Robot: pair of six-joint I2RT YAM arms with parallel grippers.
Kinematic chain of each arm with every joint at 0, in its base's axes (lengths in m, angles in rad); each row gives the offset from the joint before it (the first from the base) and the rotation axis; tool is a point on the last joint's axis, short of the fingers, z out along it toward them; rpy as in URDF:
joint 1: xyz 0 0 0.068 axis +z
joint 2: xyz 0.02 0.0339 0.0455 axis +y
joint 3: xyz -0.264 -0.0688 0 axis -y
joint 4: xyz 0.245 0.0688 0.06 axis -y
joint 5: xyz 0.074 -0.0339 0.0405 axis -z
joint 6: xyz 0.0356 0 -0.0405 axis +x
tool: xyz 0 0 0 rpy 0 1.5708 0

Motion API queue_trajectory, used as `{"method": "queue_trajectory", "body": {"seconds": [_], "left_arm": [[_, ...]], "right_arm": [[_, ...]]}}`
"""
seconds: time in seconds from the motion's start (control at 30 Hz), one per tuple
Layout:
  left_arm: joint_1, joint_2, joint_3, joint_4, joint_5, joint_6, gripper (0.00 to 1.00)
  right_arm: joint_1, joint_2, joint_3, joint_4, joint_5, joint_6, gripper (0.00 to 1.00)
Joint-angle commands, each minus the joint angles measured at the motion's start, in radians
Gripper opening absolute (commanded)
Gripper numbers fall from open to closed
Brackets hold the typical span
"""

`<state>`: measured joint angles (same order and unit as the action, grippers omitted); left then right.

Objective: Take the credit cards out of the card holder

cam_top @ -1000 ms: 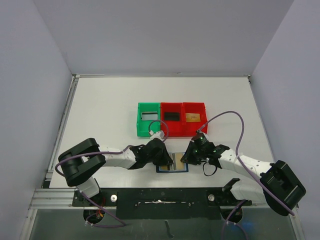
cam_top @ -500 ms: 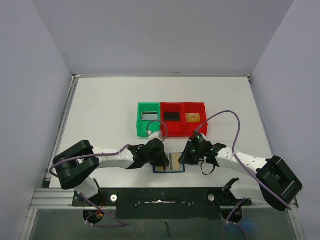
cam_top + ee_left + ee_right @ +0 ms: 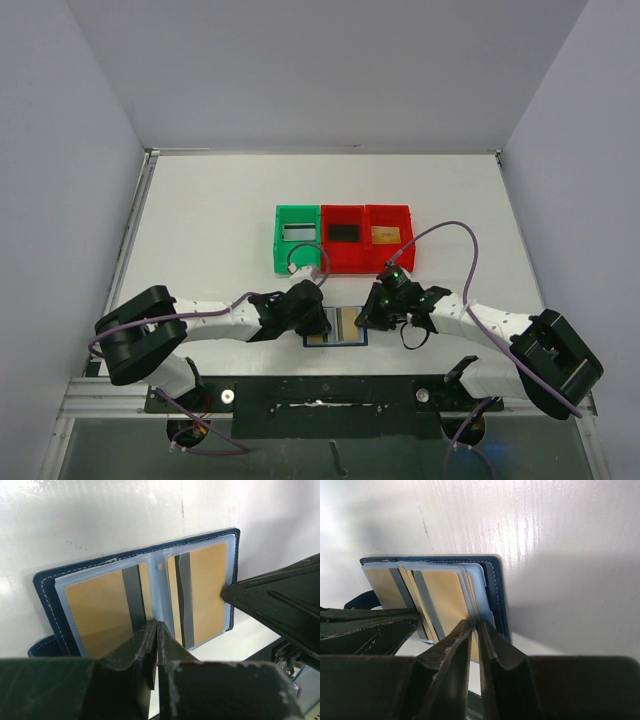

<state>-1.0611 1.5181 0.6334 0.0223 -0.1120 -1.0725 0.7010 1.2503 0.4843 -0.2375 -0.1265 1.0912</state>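
At the near edge of the white table (image 3: 200,220), between the two arms, the dark blue bifold card holder (image 3: 340,328) (image 3: 160,587) (image 3: 496,595) lies open and flat, with its clear blue-grey plastic sleeves facing up. In the left wrist view, two thin tan credit cards (image 3: 97,612), each with a dark grey stripe, sit inside the sleeves, one on each side of the fold. The right wrist view shows several sleeves stacked on the right half, with a tan card (image 3: 442,592) under the top one.

The left gripper (image 3: 324,322) (image 3: 156,627) has its two black fingers pressed fully together, and the tips rest on the holder at the near end of the fold.

The right gripper (image 3: 367,318) (image 3: 474,625) has its fingers almost together, with only a thin slit between them. The tips are at the right edge of the right-hand sleeves. A tan strip shows in the slit, but I cannot tell whether a card or a sleeve is really pinched there.

Further back stand a green plastic bin (image 3: 281,262) with a greyish card (image 3: 297,231) inside and two red plastic bins (image 3: 345,262), one holding a black card (image 3: 343,232) and the other a tan one (image 3: 385,235).
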Motion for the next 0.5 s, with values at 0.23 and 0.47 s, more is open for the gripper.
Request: {"method": "queue_trajectory", "body": {"seconds": [0.23, 0.47], "left_arm": [[0.005, -0.053, -0.056, 0.125, 0.013, -0.036, 0.37], [0.013, 0.028, -0.084, 0.271, 0.080, -0.084, 0.40]], "right_arm": [[0.006, 0.018, 0.011, 0.005, -0.023, -0.039, 0.15], [0.011, 0.031, 0.002, 0.019, -0.033, -0.032, 0.15]]}}
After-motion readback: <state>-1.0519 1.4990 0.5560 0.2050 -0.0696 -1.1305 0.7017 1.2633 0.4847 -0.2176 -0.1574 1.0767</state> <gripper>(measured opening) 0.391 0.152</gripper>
